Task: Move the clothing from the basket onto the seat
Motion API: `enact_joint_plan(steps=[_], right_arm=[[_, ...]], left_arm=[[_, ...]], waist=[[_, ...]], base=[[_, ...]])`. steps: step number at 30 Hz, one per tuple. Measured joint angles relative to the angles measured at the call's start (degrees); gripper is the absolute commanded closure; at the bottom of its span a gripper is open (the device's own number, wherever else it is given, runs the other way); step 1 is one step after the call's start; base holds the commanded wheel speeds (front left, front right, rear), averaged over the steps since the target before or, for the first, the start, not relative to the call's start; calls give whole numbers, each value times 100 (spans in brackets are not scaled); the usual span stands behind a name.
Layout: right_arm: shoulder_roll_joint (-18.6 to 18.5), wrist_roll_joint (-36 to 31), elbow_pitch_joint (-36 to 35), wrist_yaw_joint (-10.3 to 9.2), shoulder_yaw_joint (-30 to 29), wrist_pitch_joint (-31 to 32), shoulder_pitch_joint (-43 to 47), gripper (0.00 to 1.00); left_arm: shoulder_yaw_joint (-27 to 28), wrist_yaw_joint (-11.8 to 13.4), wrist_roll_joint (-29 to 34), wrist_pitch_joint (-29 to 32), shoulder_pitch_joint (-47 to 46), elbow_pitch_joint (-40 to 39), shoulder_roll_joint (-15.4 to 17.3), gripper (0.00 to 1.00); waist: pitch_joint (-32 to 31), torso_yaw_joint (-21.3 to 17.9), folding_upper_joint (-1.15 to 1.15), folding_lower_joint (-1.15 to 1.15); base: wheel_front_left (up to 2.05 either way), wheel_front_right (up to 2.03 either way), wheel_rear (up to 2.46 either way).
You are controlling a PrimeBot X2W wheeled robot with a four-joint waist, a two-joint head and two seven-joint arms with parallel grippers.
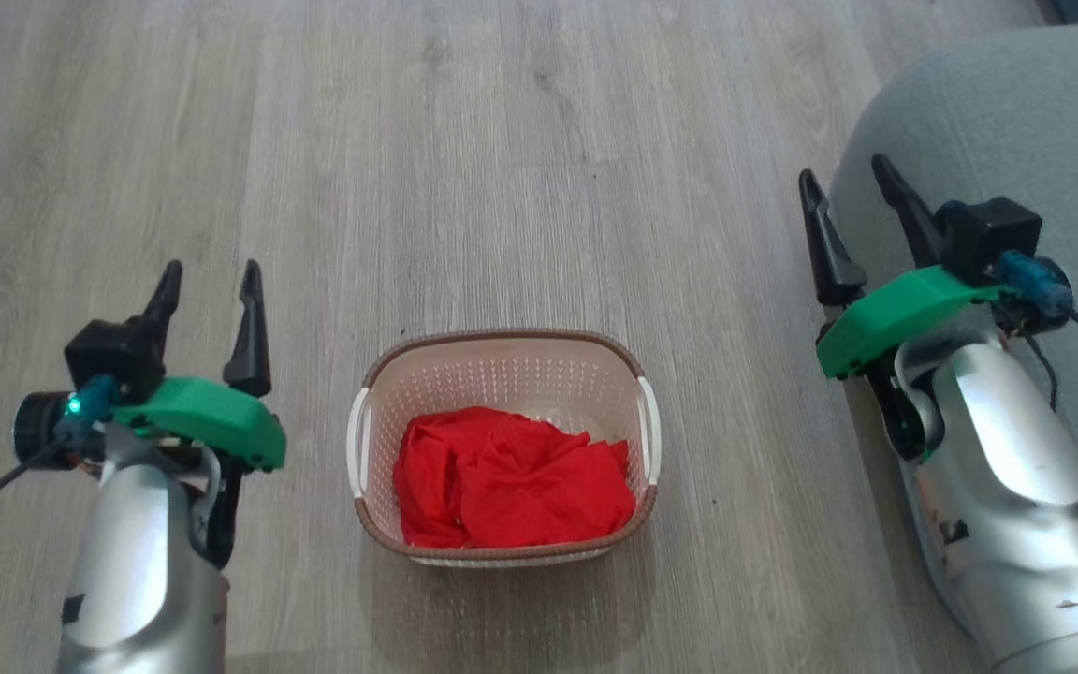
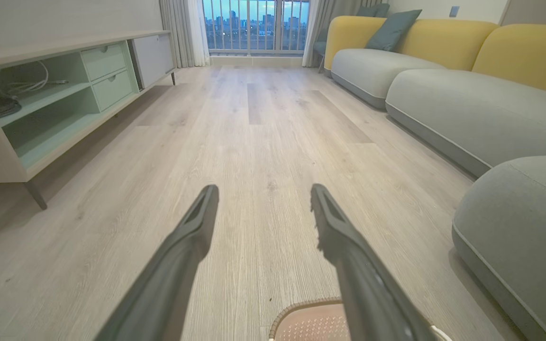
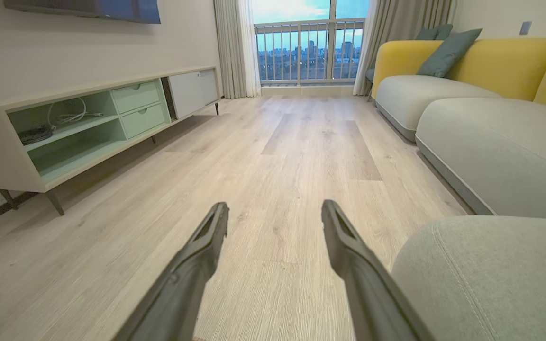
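A crumpled red piece of clothing (image 1: 511,491) lies in the cream basket (image 1: 502,365) on the wooden floor, straight ahead in the head view. The basket's rim (image 2: 301,308) also peeks in at the bottom of the left wrist view. The grey-green seat (image 1: 997,122) stands at the right; it shows too in the wrist views (image 2: 524,222) (image 3: 486,274). My left gripper (image 1: 210,271) hangs open and empty to the left of the basket (image 2: 263,189). My right gripper (image 1: 846,173) is open and empty at the seat's edge (image 3: 275,206).
A long low cabinet (image 3: 88,123) with open shelves lines the left wall. Grey sofa seats with yellow backs (image 3: 481,142) and teal cushions run along the right. A balcony window with curtains (image 3: 306,47) closes the far end, with bare wooden floor (image 3: 301,156) between.
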Motion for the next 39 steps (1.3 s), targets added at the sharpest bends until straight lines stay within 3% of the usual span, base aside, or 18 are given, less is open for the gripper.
enact_joint_plan(steps=[11,26,34,39], right_arm=[[1,-153,-642,0,-201,-1,-221,0],[7,-398,-1543,0,-533,-2,-853,0],[-52,-490,-1657,0,-611,-2,-1035,0],[-46,-512,-1688,0,-605,-2,-1070,0]], left_arm=[[-577,0,-411,0,-224,107,-16,0],[-1205,0,-872,-10,-1135,485,-31,0],[-1472,4,-759,-15,-1771,1588,-42,0],[-1873,225,-702,-15,-2513,2838,-54,0]], waist=[[665,-1,0,0],[2311,-73,0,1],[3136,-140,0,1],[3506,-217,0,1]], base=[[0,0,0],[0,0,0],[0,0,0],[0,0,0]])
